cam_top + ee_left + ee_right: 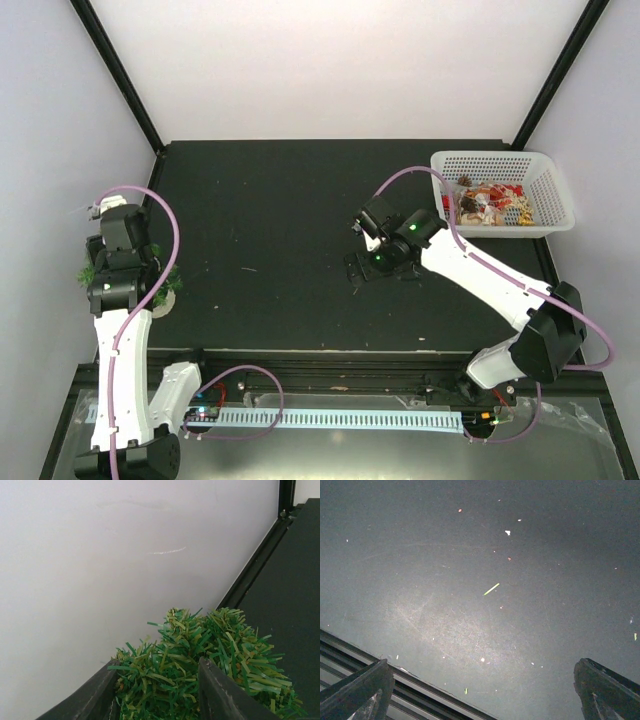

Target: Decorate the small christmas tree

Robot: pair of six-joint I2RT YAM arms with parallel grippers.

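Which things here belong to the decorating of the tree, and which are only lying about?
Belong to the job: small christmas tree, white basket, ornaments inside it.
Only lying about: green sliver, pale crumbs on the table.

No legible txt, labels or nos. in any view — bits in white basket [490, 157] perhaps printed, too small

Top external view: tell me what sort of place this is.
Most likely a robot lab work cell, not a home: a black table boxed in by plain white panels, the left arm and right arm bolted at its near edge, and a white basket of ornaments set out as props.
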